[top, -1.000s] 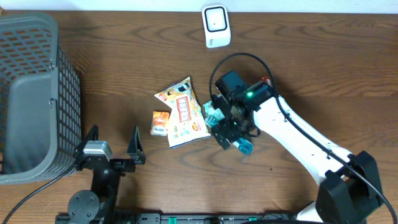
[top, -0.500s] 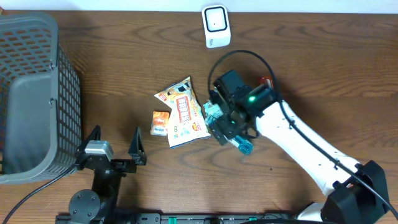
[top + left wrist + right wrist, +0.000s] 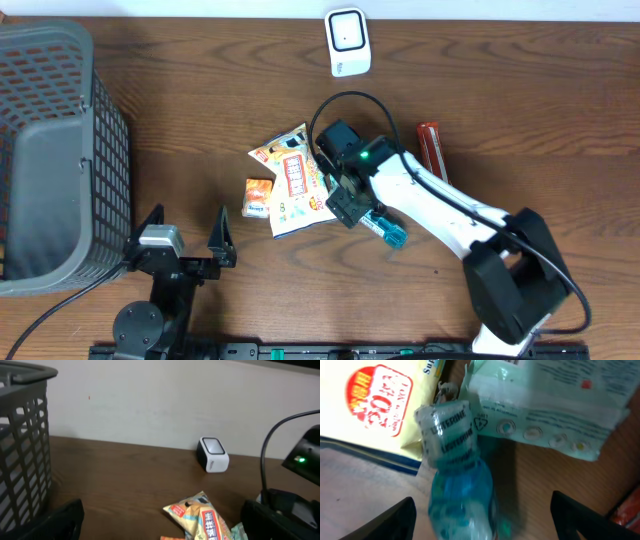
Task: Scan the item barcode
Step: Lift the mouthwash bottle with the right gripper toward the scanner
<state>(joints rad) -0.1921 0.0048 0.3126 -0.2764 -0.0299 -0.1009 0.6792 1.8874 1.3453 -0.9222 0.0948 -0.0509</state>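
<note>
While right jaws gape, mouthwash bottle (image 3: 461, 480) between.

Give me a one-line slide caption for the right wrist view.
Right end effector, jaws open, straddling a small blue plastic mouthwash bottle beside a pale green packet and yellow snack bag.

Blue bottle (image 3: 461, 495): body blurred — bottom cut off by the frame edge.
Green packet (image 3: 545, 405): top cropped, small print unreadable.
Basket (image 3: 50, 150): left side out of frame.
Snack bag (image 3: 200, 517): lower part cropped.
</note>
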